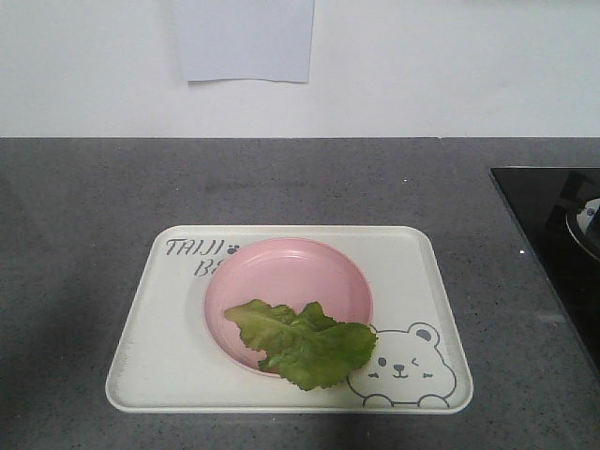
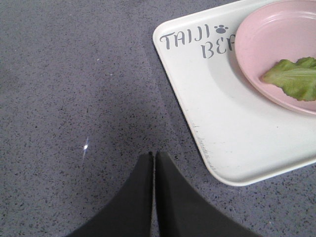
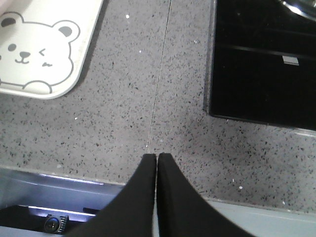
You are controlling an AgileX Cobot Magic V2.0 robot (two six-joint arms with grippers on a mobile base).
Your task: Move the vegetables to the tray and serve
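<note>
Left claw [image 2: 153,157] and right claw [image 3: 156,158] clenched, empty, only in wrist views; vegetables [image 1: 302,342] seemingly overhanging plate [image 1: 281,272] onto tray [image 1: 169,347].

Green lettuce leaves [image 1: 302,343] overhang a pink plate [image 1: 281,272] on the cream tray [image 1: 169,347]

The surface [image 1: 84,244] is a dark grey speckled stone top that runs back to a white wall. Lying flat on it, near its front edge, is the cream rectangular tray [image 1: 159,347] with rounded corners, grey "TAIJI" lettering at one corner and a winking bear drawing at the opposite one. At the right a glossy black cooktop [image 1: 553,225] is set into the surface, well apart from the tray, with bare stone between them.
</note>
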